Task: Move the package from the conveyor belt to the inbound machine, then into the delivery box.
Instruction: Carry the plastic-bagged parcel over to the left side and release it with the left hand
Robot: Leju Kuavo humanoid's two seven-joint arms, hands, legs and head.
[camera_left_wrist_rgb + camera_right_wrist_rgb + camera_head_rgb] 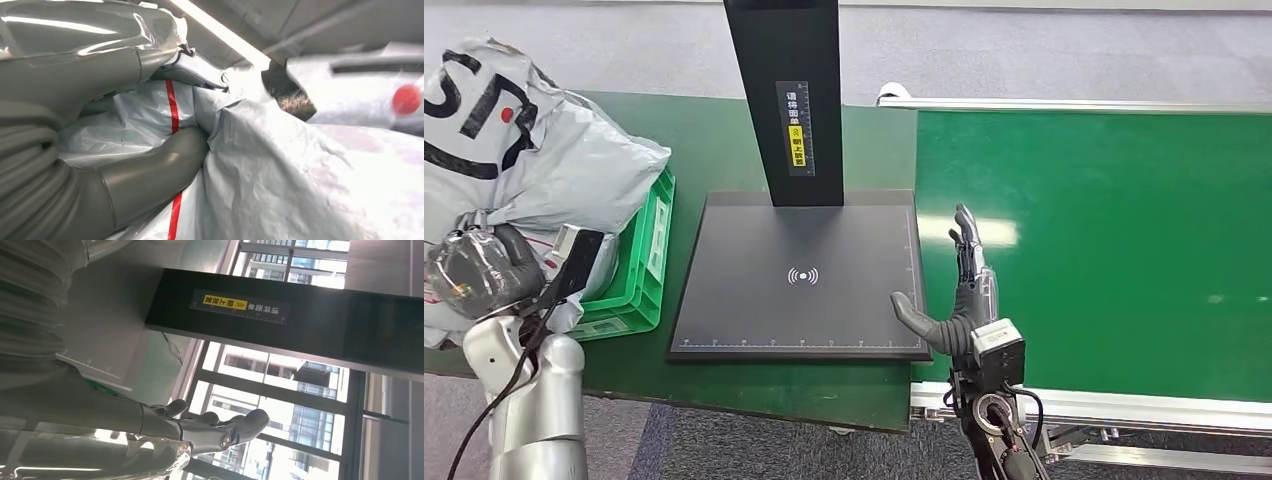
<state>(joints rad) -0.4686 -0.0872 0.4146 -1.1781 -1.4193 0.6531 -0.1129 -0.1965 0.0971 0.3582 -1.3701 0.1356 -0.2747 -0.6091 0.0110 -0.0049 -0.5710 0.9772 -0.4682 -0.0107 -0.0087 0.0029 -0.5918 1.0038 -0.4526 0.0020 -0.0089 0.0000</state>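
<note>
Green tabletop [724,150] by grey carpet, head view: black inbound machine [799,275] with its flat scan plate and upright post sits mid-table, green conveyor belt [1104,240] to its right, nothing on it. Package [519,150], a grey poly mailer with black and red print, is held up by the left hand over the green delivery box [639,280] at far left. Left hand [479,268] is at the bag's lower edge; right hand [959,300] is up over the belt edge, fingers straight and spread, holding nothing. Left wrist view: thumb and fingers [150,175] press into the crumpled film beside a red stripe, grasping a fold. Right wrist view: right hand released, machine post behind it. Judgement: bag looks soft, light, slick and floppy; pinch a gathered fold or scoop under the bulk, since thin film may slip or sag.
</note>
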